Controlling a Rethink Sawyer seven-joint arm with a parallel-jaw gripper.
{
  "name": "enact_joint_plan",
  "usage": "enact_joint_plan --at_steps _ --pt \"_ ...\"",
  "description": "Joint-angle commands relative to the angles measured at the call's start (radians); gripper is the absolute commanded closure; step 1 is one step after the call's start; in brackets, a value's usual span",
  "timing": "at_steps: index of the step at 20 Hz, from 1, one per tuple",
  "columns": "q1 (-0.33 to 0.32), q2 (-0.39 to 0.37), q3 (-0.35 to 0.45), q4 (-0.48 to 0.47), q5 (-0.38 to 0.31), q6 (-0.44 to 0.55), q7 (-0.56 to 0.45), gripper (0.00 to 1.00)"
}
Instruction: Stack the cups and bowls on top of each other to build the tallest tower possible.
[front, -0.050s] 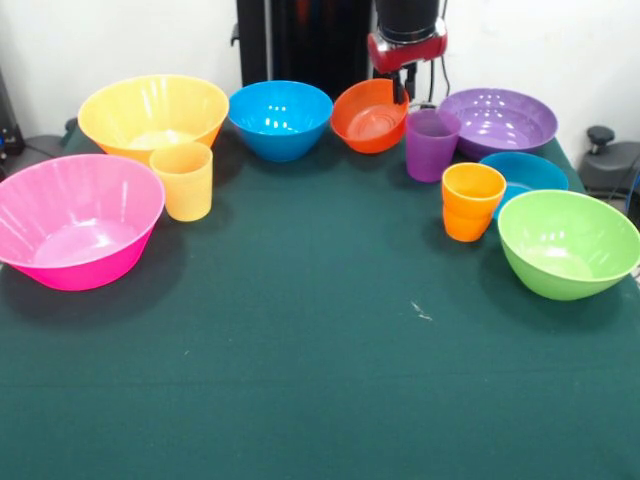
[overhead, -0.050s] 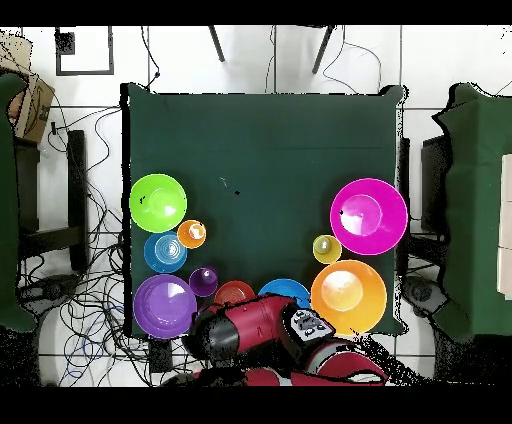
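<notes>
Arm upright, end effector lowered

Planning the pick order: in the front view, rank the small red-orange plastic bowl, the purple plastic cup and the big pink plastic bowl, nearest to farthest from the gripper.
1. Small red-orange plastic bowl, directly at the gripper.
2. Purple plastic cup, just right, below.
3. Big pink plastic bowl, far left.

Green table cloth, tangled floor cables, perhaps chair legs

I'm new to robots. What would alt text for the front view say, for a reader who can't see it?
A red and black robot gripper hangs at a tilted red-orange bowl at the far edge of a green table. Around them curve pink, yellow, blue, purple and lime green bowls, with three cups between.
</notes>
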Motion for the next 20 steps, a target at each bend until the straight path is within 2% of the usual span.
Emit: enact_joint_plan --at_steps 1,6,12,20 --pt "0.009 -0.023 0.058 0.017 0.071 0.053 0.14 1.0" --pt "0.009 -0.071 0.059 0.06 0.104 0.092 0.137 1.0" --pt "-0.003 -0.094 0.082 0.093 0.145 0.127 0.125 1.0" --pt "-0.016 -0.197 0.114 0.153 0.229 0.25 0.097 1.0"
